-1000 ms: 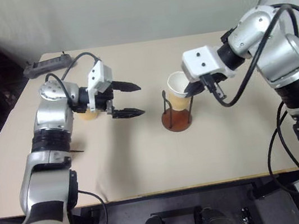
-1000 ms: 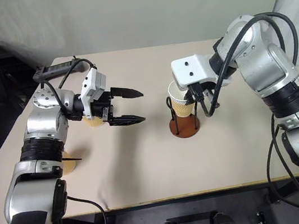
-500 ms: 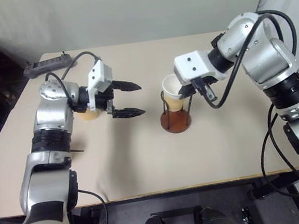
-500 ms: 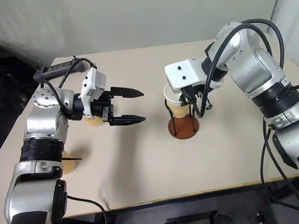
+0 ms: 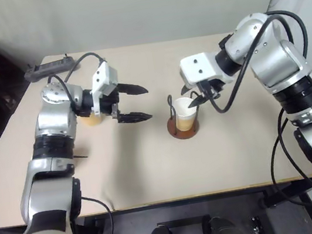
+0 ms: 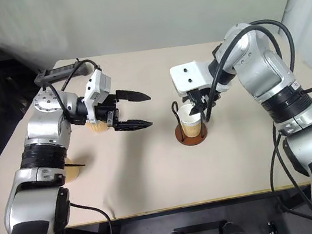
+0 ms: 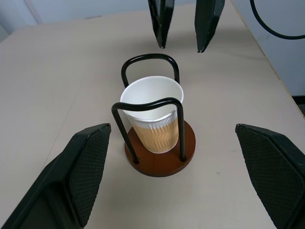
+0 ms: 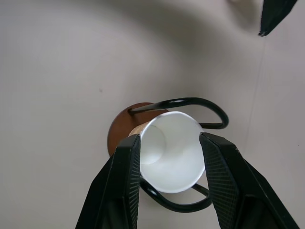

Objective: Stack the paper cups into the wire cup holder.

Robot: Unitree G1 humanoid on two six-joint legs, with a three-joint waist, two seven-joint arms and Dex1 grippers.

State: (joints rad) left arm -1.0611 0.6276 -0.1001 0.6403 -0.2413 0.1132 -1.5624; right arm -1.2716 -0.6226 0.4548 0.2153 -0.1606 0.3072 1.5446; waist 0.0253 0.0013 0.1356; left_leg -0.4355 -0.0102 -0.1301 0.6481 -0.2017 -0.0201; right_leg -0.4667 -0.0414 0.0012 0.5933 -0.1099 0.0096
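Observation:
One paper cup (image 5: 184, 116) stands upright inside the wire cup holder (image 5: 182, 130), between its black wire loops (image 7: 143, 106). My right gripper (image 6: 199, 109) hovers just above the cup's rim, open, with a finger (image 8: 123, 188) on each side and nothing held. My left gripper (image 5: 146, 102) is open and level to the left of the holder, pointing at it. A second paper cup (image 6: 94, 126) sits on the table behind my left gripper. A third paper cup (image 6: 71, 173) peeks out beside my left forearm.
A black power strip (image 5: 50, 67) with its cable lies at the table's far left corner. The beige table (image 5: 153, 171) has bare room in front of the holder and to its right.
My right gripper has opened and let go of the cup. The cup was tilted above the holder and has dropped upright into it. My left arm has not moved.

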